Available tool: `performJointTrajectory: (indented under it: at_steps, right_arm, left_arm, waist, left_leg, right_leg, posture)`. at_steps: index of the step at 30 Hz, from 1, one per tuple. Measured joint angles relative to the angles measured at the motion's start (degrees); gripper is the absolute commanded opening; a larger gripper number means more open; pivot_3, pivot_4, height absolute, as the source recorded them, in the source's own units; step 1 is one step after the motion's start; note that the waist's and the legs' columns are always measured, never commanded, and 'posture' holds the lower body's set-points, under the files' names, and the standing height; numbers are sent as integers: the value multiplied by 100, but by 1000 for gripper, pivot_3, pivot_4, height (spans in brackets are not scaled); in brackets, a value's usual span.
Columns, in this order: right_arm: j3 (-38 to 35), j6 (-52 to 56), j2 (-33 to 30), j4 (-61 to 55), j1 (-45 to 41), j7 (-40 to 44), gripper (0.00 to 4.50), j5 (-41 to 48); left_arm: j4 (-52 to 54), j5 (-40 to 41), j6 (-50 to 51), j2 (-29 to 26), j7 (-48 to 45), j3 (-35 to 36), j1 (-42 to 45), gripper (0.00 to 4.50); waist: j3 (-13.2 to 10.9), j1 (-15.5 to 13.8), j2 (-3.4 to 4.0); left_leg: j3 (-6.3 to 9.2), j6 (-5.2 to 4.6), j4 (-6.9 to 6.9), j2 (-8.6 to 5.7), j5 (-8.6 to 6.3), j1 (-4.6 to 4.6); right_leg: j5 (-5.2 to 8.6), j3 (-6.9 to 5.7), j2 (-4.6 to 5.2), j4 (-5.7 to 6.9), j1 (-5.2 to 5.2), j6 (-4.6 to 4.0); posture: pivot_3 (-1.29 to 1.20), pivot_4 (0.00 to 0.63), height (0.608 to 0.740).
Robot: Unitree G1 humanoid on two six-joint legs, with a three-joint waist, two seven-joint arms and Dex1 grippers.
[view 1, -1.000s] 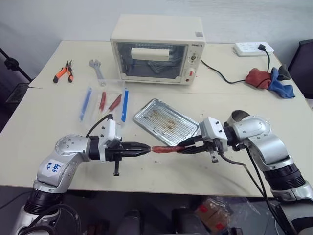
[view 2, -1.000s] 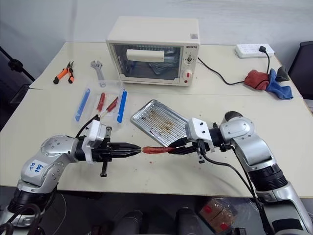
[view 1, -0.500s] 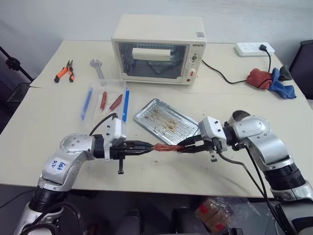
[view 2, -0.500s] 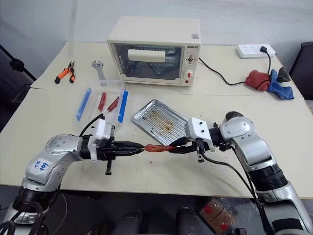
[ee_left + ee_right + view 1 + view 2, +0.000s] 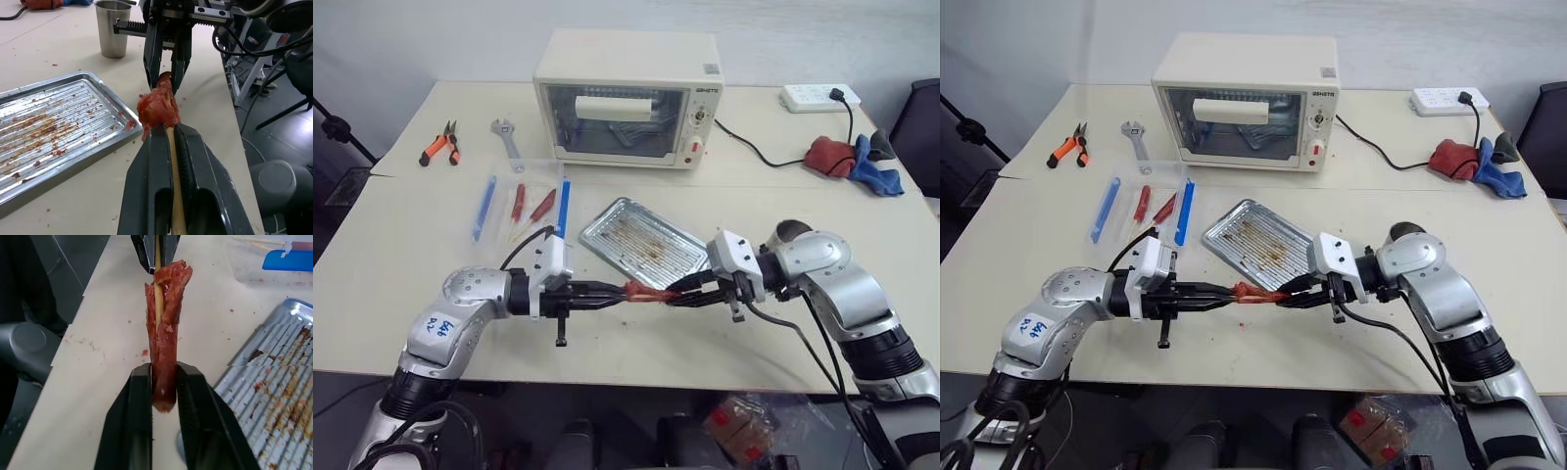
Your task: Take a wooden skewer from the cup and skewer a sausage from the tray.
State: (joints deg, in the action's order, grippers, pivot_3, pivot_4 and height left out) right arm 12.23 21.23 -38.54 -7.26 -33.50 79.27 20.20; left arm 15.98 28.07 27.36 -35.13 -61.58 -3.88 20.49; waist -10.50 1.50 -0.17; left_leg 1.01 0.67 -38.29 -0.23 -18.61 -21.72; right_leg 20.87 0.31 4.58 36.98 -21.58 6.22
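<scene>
Left gripper (image 5: pixel 168 134) clenched on the wooden skewer (image 5: pixel 173 181), right gripper (image 5: pixel 164 382) grasping the split sausage (image 5: pixel 165 328) impaled on it, above the table's (image 5: pixel 391 264) front edge, just beside the tray (image 5: pixel 646 240).

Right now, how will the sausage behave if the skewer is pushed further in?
The sausage has already split open along the skewer, so it probably tears further. It looks soft and may crumble where the right gripper pinches it.

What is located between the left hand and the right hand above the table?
The sausage spans the gap between the left hand and the right hand, with the wooden skewer pushed into it. The wrist views show this best.
</scene>
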Motion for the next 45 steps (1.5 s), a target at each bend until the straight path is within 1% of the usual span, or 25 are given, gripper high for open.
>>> performJointTrajectory:
  at_steps: [1,4,9,10,13,16,18,19,21,22,24,27,30,33,35,36,40,43,45]
  right_arm:
    - [-1,9,6,-64,-6,4,1842,73]
    - [-35,-166,-29,-103,-6,94,2769,140]
    - [-303,-438,-401,-40,304,269,4383,175]
    - [-431,-507,-434,-15,461,270,4450,200]
    - [-792,-586,-472,46,851,174,4450,339]
    - [-1476,-892,-237,15,1340,-83,4450,713]
    - [-1794,-1019,-87,-72,1574,-276,4450,924]
    - [-2004,-930,10,-238,1762,-480,4450,1194]
    - [-2539,-767,479,-689,2127,-1020,4450,1884]
    - [-2654,-740,602,-883,2277,-1211,4450,2070]
    - [-2746,-747,721,-1196,2499,-1543,4450,2185]
    - [-2768,-950,1042,-1538,2648,-1952,4450,2131]
    - [-2752,-1218,1134,-1640,2747,-2162,4450,1955]
    - [-2751,-1388,1142,-1642,2800,-2246,4450,1846]
    - [-2742,-1473,1139,-1642,2821,-2266,4500,1768]
    - [-2732,-1498,1136,-1642,2823,-2271,4500,1741]
    - [-2639,-1503,1071,-1643,2855,-2291,4500,1691]
    - [-2606,-1490,963,-1666,2969,-2292,4500,1689]
    - [-2604,-1483,866,-1686,3060,-2270,4500,1690]
  left_arm:
    - [-3,0,-1,-12,-11,2,-1,0]
    - [-82,0,-54,-161,-35,152,-63,0]
    - [-99,91,-255,-322,-133,540,-278,0]
    - [-100,114,-303,-350,-138,660,-354,0]
    - [-89,205,-443,-367,-104,1026,-534,0]
    - [-55,293,-584,-251,189,1450,-736,0]
    - [-45,329,-638,-131,442,1662,-808,0]
    - [-10,362,-639,32,720,1796,-816,0]
    - [8,384,-654,483,1495,2177,-802,0]
    - [-6,376,-654,601,1801,2290,-789,0]
    - [-76,335,-652,745,2288,2415,-688,0]
    - [-323,93,-677,1040,3116,2442,-281,0]
    - [-771,-186,-695,1213,3822,2455,50,0]
    - [-1182,-408,-720,1295,4211,2406,263,0]
    - [-1462,-519,-767,1331,4271,2307,410,613]
    - [-1562,-553,-810,1333,4239,2230,451,789]
    - [-1832,-571,-1017,1354,4072,2126,623,2001]
    - [-1824,-585,-1314,1159,3664,2012,528,2911]
    - [-1600,-599,-1549,819,3160,1881,165,2911]
  waist:
    - [0,-2,0]
    - [0,-2,0]
    - [0,-17,0]
    - [0,-20,0]
    - [0,-17,0]
    - [0,-18,0]
    - [0,-14,0]
    - [0,-18,0]
    - [1,-27,-2]
    - [1,-31,-2]
    - [1,-29,-2]
    - [2,-51,-3]
    - [3,-88,-4]
    - [2,-122,-5]
    - [3,-139,-5]
    - [3,-141,-5]
    - [3,-142,-6]
    - [3,-128,-5]
    - [3,-85,-5]
  left_leg:
    - [0,0,0,0,0,0]
    - [0,0,0,-1,0,0]
    - [1,-2,2,-1,-1,0]
    - [0,-2,2,-1,-1,-1]
    - [0,-2,1,-1,-1,0]
    - [0,-1,1,1,-1,0]
    - [-1,-1,-1,1,-1,0]
    - [-1,-1,1,0,0,0]
    - [3,0,1,5,0,1]
    - [2,1,1,4,1,1]
    - [-2,0,-2,1,1,2]
    - [-3,1,-6,-2,2,6]
    - [-8,1,-1,-3,2,10]
    - [-8,1,2,-3,2,9]
    - [-8,1,2,-4,2,9]
    - [-8,1,1,-6,2,9]
    - [-8,2,0,-6,3,9]
    - [-9,3,4,-5,3,10]
    - [-14,5,15,-3,3,19]
  right_leg:
    - [0,0,0,0,0,0]
    - [0,0,1,-1,0,0]
    - [0,0,3,-3,1,0]
    - [0,0,3,-3,1,0]
    - [0,0,3,-3,1,0]
    - [0,0,2,-1,2,0]
    - [0,1,2,1,2,0]
    - [-1,2,2,2,2,1]
    - [-1,-3,-1,7,6,2]
    - [-1,-2,-2,12,5,3]
    - [-3,1,-1,16,6,5]
    - [-3,2,-2,12,7,5]
    - [-3,4,-4,15,6,5]
    - [-3,3,-4,40,1,5]
    - [-3,2,-4,40,1,5]
    - [-3,2,-3,40,1,5]
    - [-3,1,-3,40,2,5]
    - [-3,1,-3,38,2,5]
    - [-3,3,-6,36,2,5]
  posture:
    - [0,150,740]
    - [0,150,740]
    - [0,150,740]
    - [0,150,740]
    - [0,150,740]
    - [0,150,740]
    - [0,150,740]
    - [0,150,740]
    - [0,150,740]
    - [0,150,740]
    - [0,150,740]
    - [0,150,740]
    - [0,150,740]
    - [0,150,740]
    - [0,150,740]
    - [0,150,740]
    - [0,150,740]
    - [0,150,740]
    - [0,150,740]
